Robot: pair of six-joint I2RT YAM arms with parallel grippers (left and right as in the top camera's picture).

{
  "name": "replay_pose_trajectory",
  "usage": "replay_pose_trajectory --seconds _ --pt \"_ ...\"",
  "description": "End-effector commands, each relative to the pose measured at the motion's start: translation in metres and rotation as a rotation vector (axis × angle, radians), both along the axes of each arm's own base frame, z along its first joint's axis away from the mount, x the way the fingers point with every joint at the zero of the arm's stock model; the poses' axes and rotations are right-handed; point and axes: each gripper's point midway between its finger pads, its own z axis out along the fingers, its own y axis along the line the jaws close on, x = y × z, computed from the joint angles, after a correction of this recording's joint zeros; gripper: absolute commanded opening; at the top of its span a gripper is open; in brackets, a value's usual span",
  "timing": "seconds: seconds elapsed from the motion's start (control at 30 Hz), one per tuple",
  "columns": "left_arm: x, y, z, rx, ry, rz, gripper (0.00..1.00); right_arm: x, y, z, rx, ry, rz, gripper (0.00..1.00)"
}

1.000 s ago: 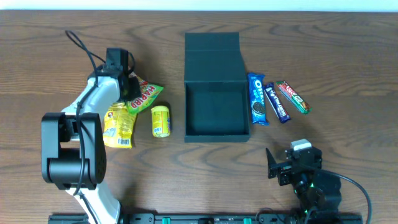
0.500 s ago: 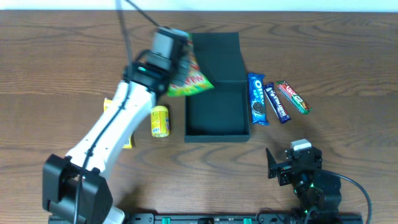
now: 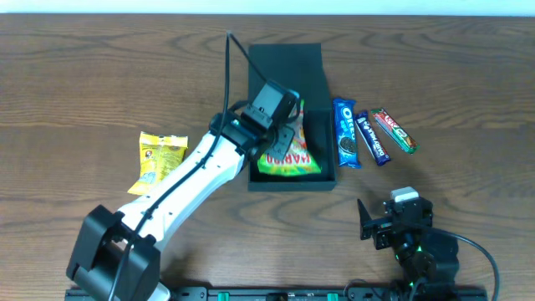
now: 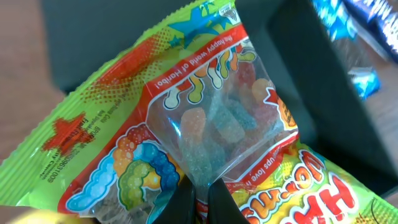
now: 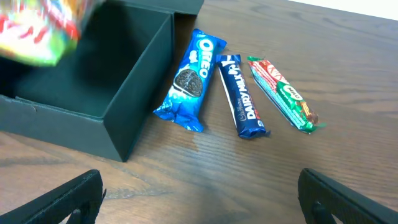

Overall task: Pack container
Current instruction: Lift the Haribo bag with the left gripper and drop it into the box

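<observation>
Above the dark teal square rigid box (image 3: 284,63), the left gripper (image 4: 199,198) pinches a crinkly green-and-red plastic gummy bag (image 3: 290,159), which was above the left rim half a second ago. The right gripper (image 5: 202,205) sits with its fingers spread.

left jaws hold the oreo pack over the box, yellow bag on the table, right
No: the left jaws hold the Haribo bag, not the Oreo pack, which lies beside the box. The overhead view shows it. The yellow bag is on the table.

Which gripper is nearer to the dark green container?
Left. The left gripper hangs over the container's open compartment, shut on a Haribo bag. The right gripper sits open near the table's front edge, beyond the container's front right corner.
</observation>
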Motion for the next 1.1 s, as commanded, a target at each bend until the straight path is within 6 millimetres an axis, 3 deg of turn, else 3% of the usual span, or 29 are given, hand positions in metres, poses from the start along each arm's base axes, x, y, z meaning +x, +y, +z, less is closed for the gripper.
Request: replay_pose_trajectory --seconds 0.0,0.03,0.07,0.1,0.13,0.73,0.8,0.83,0.9,0.97,1.07 --pt "-0.009 -0.007 -0.006 -0.062 0.055 0.015 0.06 0.0 -0.001 0.0 -0.006 -0.004 -0.003 0.99" --pt "-0.01 -0.007 -0.006 -0.066 0.059 0.011 0.11 0.0 -0.001 0.0 -0.006 -0.004 -0.003 0.99" --pt "-0.01 -0.007 -0.006 -0.066 0.059 0.012 0.49 0.0 -0.001 0.0 -0.006 -0.004 -0.003 0.99" --pt "-0.01 -0.008 -0.006 -0.067 0.058 0.012 0.63 0.0 -0.001 0.0 -0.007 -0.004 -0.002 0.99" --pt "-0.01 -0.008 -0.005 -0.071 0.056 0.01 0.71 0.0 -0.001 0.0 -0.006 -0.004 -0.003 0.99" --pt "-0.011 -0.015 0.03 -0.149 -0.011 -0.026 0.71 0.0 -0.001 0.0 -0.01 -0.007 -0.001 0.99" --pt "-0.011 -0.014 0.03 -0.147 -0.011 -0.028 0.72 0.004 0.001 0.01 0.004 -0.048 0.0 0.99" --pt "-0.011 -0.014 0.03 -0.146 -0.009 -0.03 0.72 0.007 0.009 0.02 0.106 -0.071 0.009 0.99" --pt "-0.014 -0.014 0.029 -0.144 -0.001 -0.039 0.71 0.004 0.033 0.037 0.488 -0.021 0.014 0.99" --pt "-0.015 -0.013 0.028 -0.139 0.008 -0.039 0.71 -0.005 0.047 0.031 0.811 0.153 -0.039 0.99" --pt "-0.018 -0.016 0.028 -0.153 0.018 -0.049 0.71 -0.009 0.051 0.025 0.949 0.247 -0.098 0.99"
